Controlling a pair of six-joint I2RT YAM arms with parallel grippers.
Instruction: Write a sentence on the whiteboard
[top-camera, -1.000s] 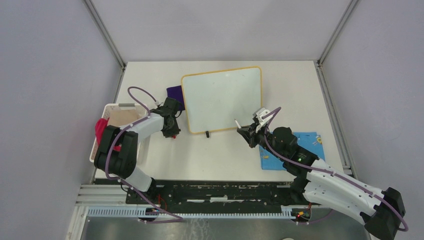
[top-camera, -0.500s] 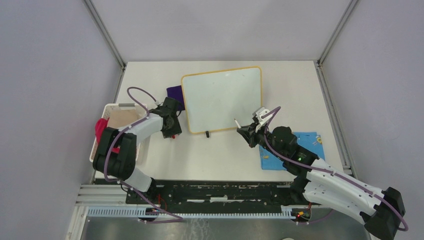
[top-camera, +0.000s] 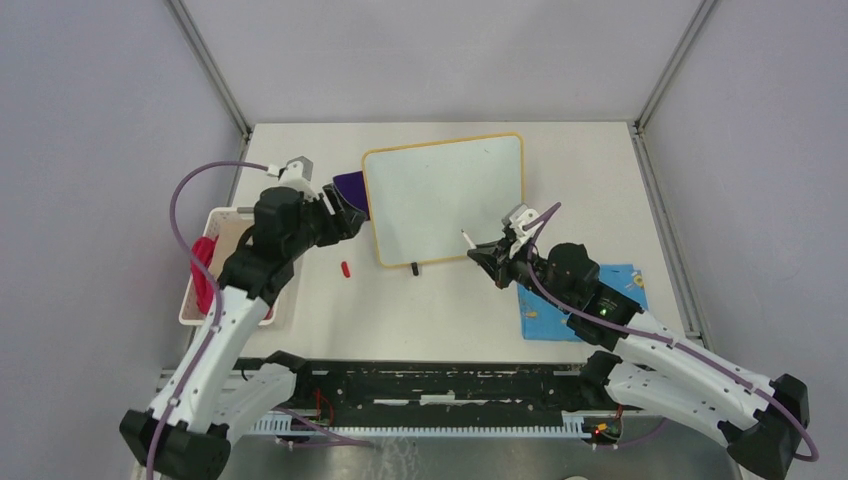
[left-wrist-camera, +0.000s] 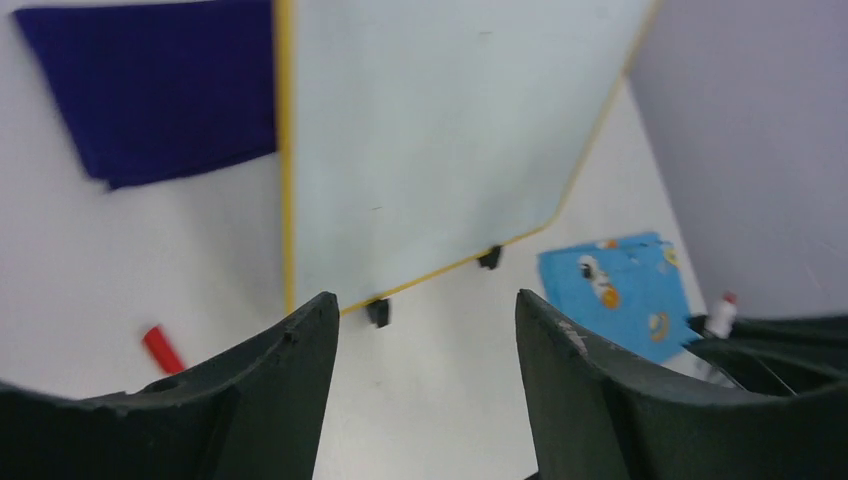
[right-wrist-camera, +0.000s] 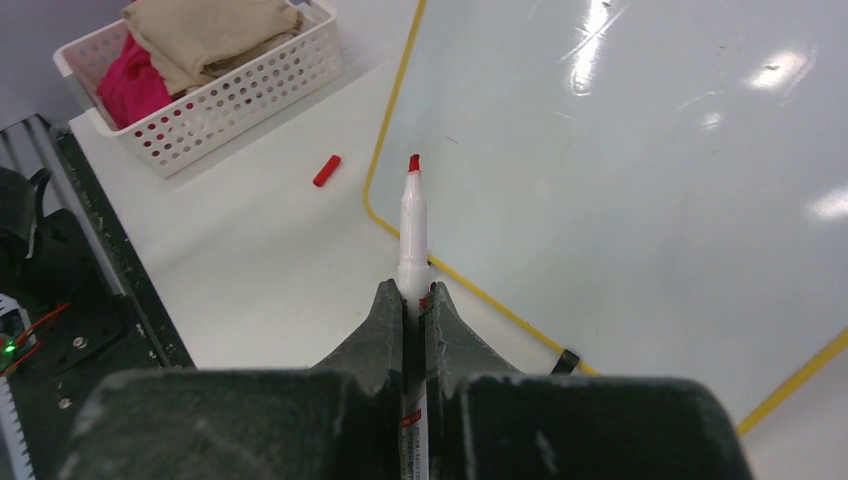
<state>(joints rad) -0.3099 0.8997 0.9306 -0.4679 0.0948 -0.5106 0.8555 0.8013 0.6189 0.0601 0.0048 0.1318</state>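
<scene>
One whiteboard (top-camera: 443, 198), long axis left-right; right gripper (right-wrist-camera: 412, 292) clamps marker (right-wrist-camera: 412, 225) tipped toward it; left gripper (left-wrist-camera: 425, 300) apart.

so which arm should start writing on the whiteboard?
Left. The right gripper is shut on the uncapped red marker, tip pointing at the blank whiteboard by its near edge. The left gripper is open and empty.

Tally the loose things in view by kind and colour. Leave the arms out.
Boards: 1, whiteboard
Markers: 1, red-tipped marker
Caps: 1, red cap
Baskets: 1, white basket
Cloths: 4, dark blue cloth, blue patterned cloth, pink cloth and beige cloth, the last two in the basket
Total: 8
</scene>
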